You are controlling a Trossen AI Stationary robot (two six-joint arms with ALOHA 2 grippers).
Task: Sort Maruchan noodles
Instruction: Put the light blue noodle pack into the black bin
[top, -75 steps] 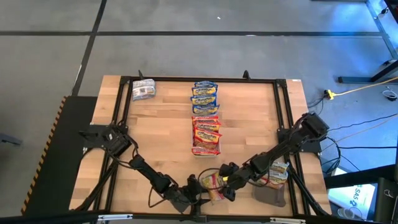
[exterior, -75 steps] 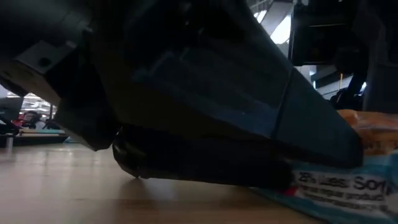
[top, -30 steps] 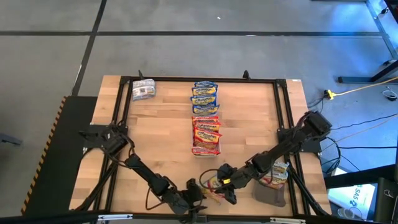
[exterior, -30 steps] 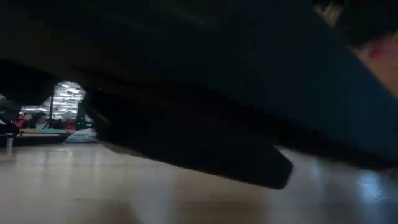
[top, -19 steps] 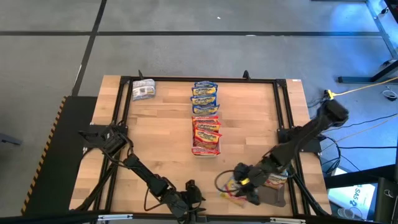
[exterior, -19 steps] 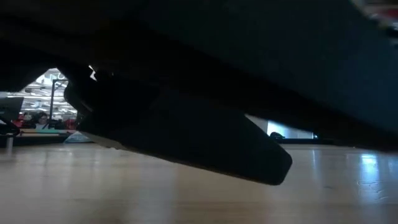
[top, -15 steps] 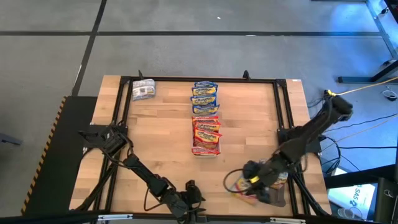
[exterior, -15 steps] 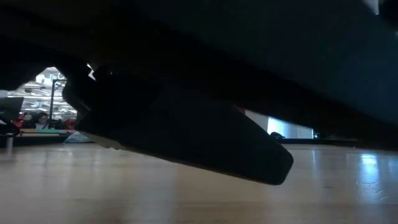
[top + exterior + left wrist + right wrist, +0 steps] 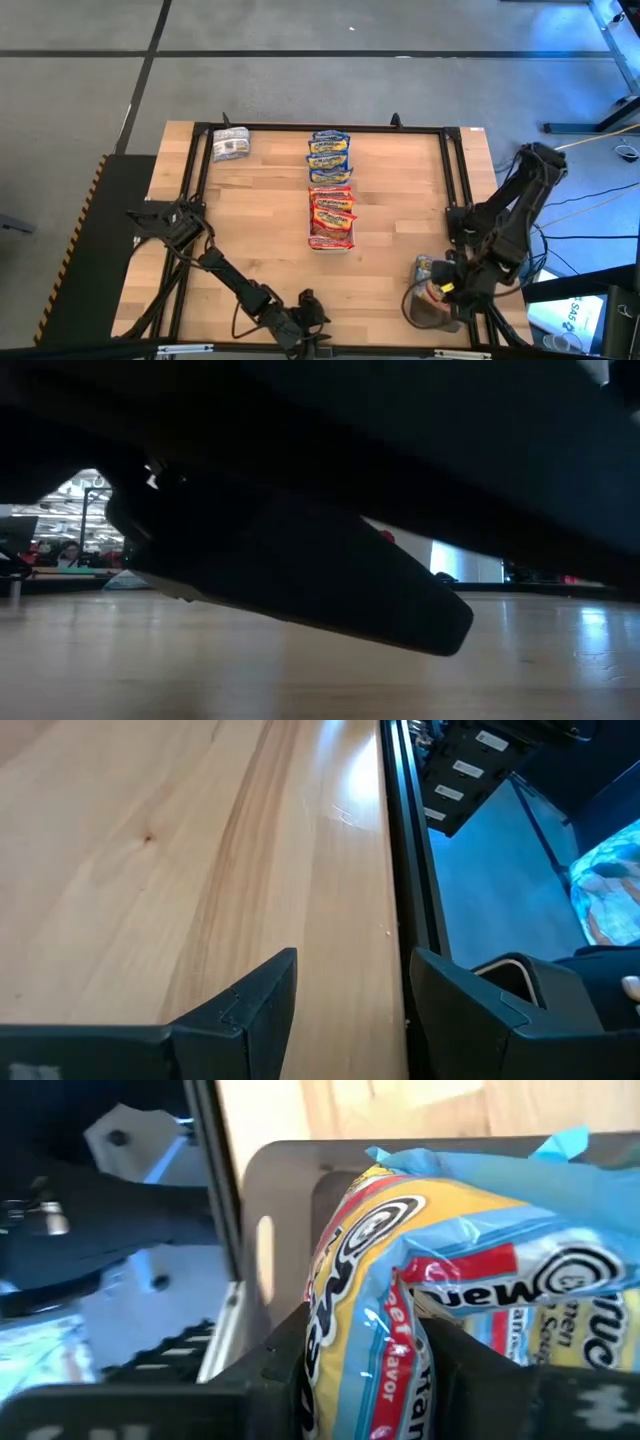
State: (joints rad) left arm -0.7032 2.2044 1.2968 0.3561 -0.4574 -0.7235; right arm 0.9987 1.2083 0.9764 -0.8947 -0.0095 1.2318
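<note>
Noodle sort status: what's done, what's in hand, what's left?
Done: blue packets and red packets sit in a column mid-table, and a silver-grey packet lies at the far left corner. In hand: the right hand grips a blue-yellow packet over the grey tray. The left hand waits open at the near edge. Left: placing the held packet.

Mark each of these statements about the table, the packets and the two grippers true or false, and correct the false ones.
1. The right gripper holds a blue-yellow crinkly plastic noodle packet over the grey tray. True.
2. The left gripper grips a packet. False: its fingers stand open and empty at the wooden table's near edge.
3. Red-orange packets lie in a stack mid-table. True.
4. The silver-grey packet sits at the near right corner. False: it sits at the far left corner.
5. Blue-yellow packets lie stacked beyond the red-orange ones. True.
</note>
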